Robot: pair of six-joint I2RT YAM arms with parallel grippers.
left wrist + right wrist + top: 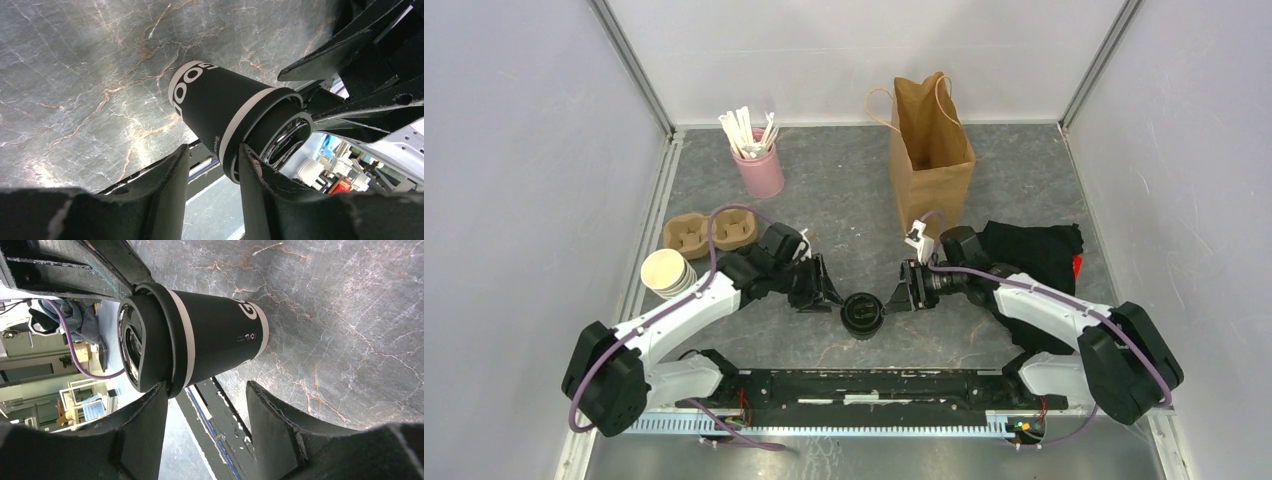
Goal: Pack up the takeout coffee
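**1. Left side.** The left arm [686,308] reaches in from the near-left corner of the worktop [844,190]. The left jaws stand partly open just left of the cup and hold nothing. In the left wrist view the lid rim lies at the tip of one finger [280,195]. Contact there cannot be confirmed.

**2. Centre.** The takeout coffee cup [862,315] stands upright close to the middle of the near edge, between the two sets of jaws. Its black lid [142,340] is seated.

**3. Right side.** The right arm [1044,303] comes in from the near-right corner. The right jaws are likewise partly open and empty. The lid rim sits at one fingertip [145,425], and the cup body lies beyond the gap.

**4. Procedure (judgement).** The step in hand appears to be taking hold of the cup for transfer to the paper bag [931,150], which stands upright toward the far edge, right of centre.
- Each gap looks narrower than the cup, so widen one set of jaws before advancing.
- Grip the dark wall below the pale band, not the lid, which could pop off.
- Close gently, because a paper wall is likely to crush.
- Withdraw the idle jaws first.
- Keep the cup upright and lower it through the bag mouth from above. The light bag may tip if nudged.
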